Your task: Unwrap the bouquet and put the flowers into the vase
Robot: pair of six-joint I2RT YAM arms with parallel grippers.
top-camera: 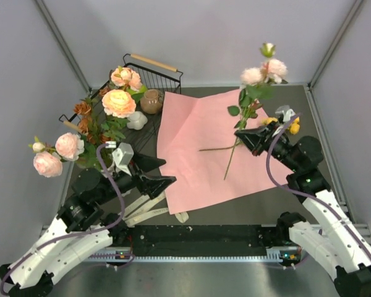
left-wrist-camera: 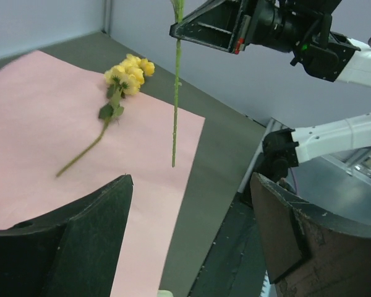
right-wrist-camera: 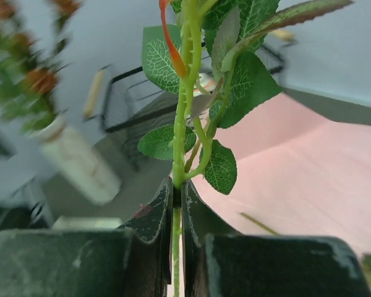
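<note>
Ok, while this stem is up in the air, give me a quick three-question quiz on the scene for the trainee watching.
1. Fill in: the jaws of the left gripper stand ___, with nothing between them.
2. True or false: the right gripper is shut on a leafy rose stem and holds it upright.
3. Pick one. The yellow sprig is: A in the left gripper; B lying on the pink paper; C in the right gripper.

Key: 1 open; 2 true; 3 B.
</note>
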